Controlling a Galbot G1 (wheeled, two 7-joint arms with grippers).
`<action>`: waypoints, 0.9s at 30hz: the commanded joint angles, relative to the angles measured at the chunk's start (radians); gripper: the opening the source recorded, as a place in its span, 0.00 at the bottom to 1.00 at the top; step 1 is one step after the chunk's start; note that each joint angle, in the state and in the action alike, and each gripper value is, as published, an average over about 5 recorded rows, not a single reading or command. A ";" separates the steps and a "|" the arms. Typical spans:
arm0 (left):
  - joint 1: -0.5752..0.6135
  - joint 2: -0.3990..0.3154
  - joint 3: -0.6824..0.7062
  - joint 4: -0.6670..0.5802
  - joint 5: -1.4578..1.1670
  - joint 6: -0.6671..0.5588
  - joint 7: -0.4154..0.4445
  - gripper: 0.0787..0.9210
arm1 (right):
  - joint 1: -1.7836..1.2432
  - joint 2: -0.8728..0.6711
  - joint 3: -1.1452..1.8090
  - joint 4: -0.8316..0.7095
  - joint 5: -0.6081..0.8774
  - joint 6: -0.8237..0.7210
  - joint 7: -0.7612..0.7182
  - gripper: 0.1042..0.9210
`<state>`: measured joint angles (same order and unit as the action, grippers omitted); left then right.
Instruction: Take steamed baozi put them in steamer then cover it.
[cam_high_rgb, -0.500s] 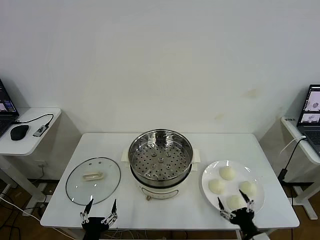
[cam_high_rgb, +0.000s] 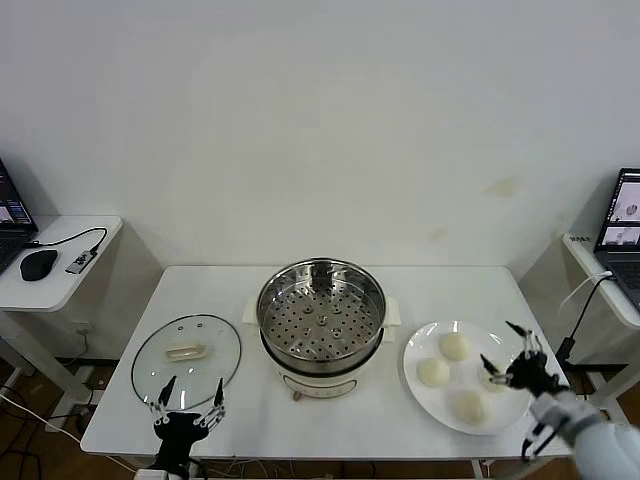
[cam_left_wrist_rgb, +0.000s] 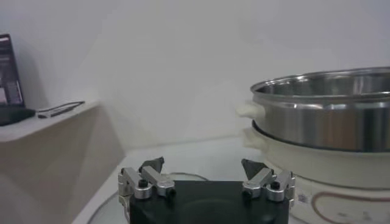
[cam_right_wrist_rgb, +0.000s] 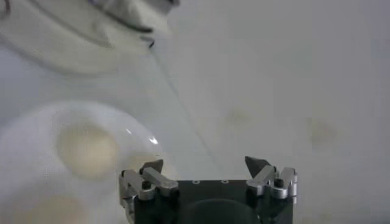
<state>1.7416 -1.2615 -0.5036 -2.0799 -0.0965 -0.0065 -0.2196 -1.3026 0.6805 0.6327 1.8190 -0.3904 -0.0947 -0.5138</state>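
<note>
The right gripper (cam_high_rgb: 507, 353) hovers with jaws apart over the right side of the flat white plate (cam_high_rgb: 418, 385), directly above one of four round cream-white baozi (cam_high_rgb: 454, 346). The left gripper (cam_high_rgb: 187, 398), jaws apart, sits at the table's front edge beside the round clear glass cover (cam_high_rgb: 186, 360).

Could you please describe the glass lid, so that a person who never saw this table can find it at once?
Start at the white table and find the shiny steel steamer at its middle. The cover lies flat on the table on the robot's left of the steamer, just beyond the open left pincer. Unlike the white plate on the other side, it is clear glass with a metal rim and a cream oblong handle.
</note>
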 joint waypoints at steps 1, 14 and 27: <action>-0.016 0.005 -0.005 0.002 0.019 0.003 -0.016 0.88 | 0.461 -0.282 -0.390 -0.173 0.016 -0.057 -0.341 0.88; -0.003 0.010 -0.031 -0.019 0.031 0.001 -0.032 0.88 | 1.140 -0.229 -1.206 -0.408 0.195 -0.096 -0.548 0.88; -0.013 0.026 -0.057 -0.024 0.023 0.001 -0.041 0.88 | 1.235 -0.035 -1.387 -0.568 0.238 -0.102 -0.548 0.88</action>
<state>1.7287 -1.2357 -0.5610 -2.1037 -0.0762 -0.0067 -0.2582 -0.2361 0.5579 -0.5343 1.3760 -0.1906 -0.1863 -1.0075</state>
